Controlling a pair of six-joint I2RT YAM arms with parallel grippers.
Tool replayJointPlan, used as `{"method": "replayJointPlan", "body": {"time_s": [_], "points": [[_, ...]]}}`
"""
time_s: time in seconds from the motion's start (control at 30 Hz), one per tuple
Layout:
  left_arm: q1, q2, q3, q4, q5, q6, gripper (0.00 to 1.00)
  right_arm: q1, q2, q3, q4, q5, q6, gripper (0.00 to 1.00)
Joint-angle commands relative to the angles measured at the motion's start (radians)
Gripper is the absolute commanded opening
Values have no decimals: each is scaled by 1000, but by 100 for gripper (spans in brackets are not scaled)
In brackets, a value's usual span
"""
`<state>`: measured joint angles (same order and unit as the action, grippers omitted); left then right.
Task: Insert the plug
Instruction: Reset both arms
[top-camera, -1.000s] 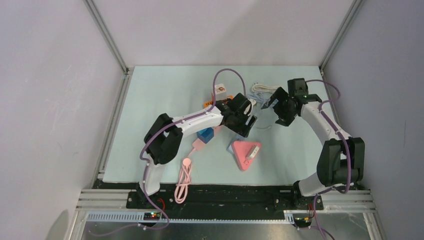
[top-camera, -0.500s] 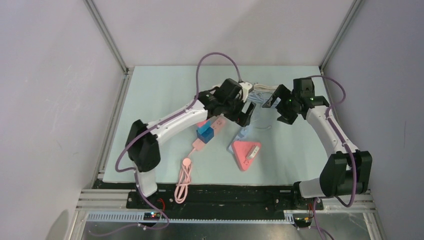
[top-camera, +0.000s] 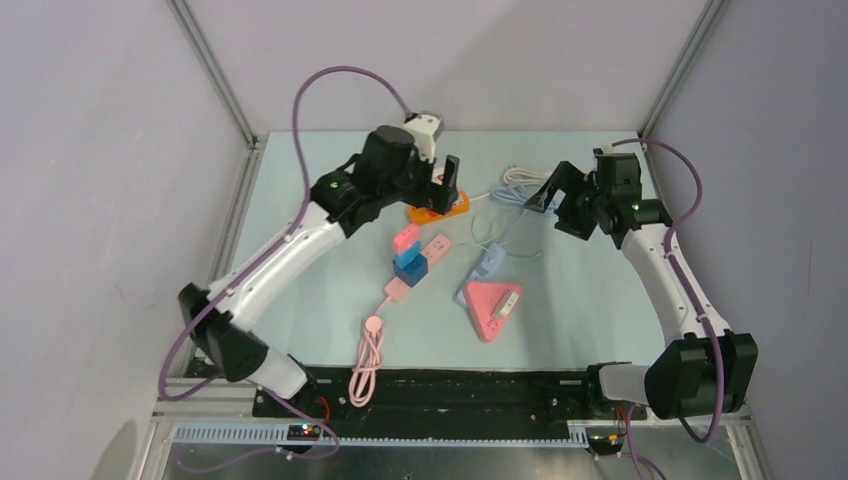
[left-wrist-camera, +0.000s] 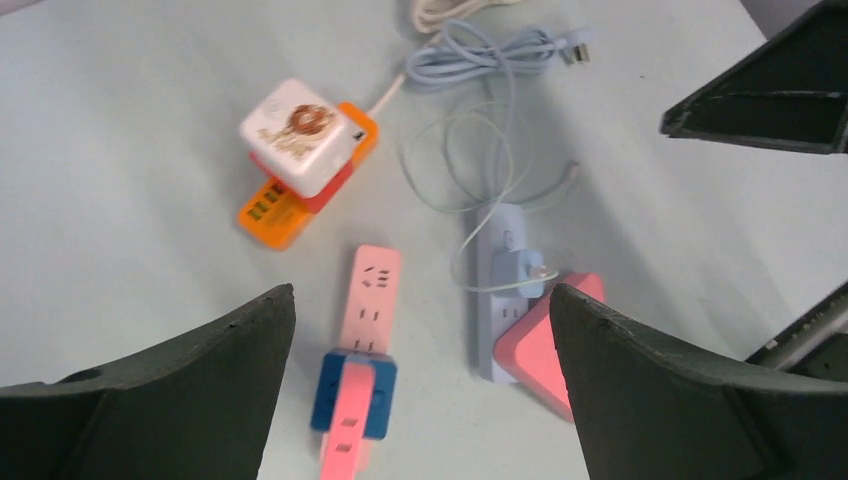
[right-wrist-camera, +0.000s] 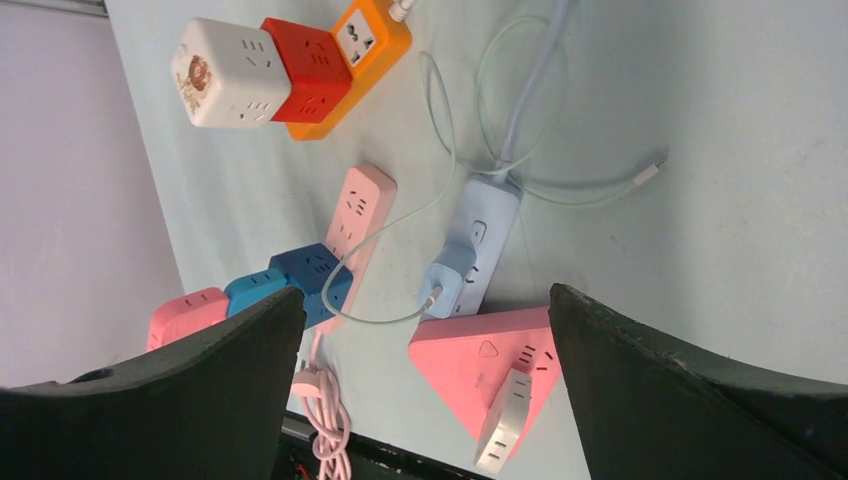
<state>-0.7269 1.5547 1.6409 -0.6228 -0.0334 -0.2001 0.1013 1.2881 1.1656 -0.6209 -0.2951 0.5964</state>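
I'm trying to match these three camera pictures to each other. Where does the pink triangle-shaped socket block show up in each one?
Top external: the pink triangular block lies right of centre, towards the near edge.
Left wrist: the block is at lower right, only partly in sight.
Right wrist: the block is at bottom centre.
Shared landmark: the light blue power strip lies right beside it in all three.

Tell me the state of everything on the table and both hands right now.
Left hand: open, empty.
Right hand: open, empty.
White cube adapter: stacked on the red cube on the orange strip.
Blue cube adapter: plugged into the pink power strip.
Light blue power strip: charger plugged in.
Light blue cord: bundled, unplugged.
Pink triangular strip: white plug seated in it.
Pink cable: coiled.
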Motion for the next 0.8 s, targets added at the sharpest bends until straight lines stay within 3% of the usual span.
{"method": "replayJointPlan", "body": {"time_s": [0.0,0.23,0.43,0.57,0.77], "points": [[25,-150,-94,4,-171,26,100,15,-60,39,34,18,-29,95],[115,-384,-275,37,-285,-3,100,13,-172,39,33,163,-51,93],[325,-623,-453,105,-322,-153,100,-28,-377,39,17,450,-70,95],[332,-754,-527,118,-484,-165,100,-122,-494,39,16,542,-85,96],[333,-870,-605,119,-514,-126,100,-180,-613,39,7,649,-86,96]]}}
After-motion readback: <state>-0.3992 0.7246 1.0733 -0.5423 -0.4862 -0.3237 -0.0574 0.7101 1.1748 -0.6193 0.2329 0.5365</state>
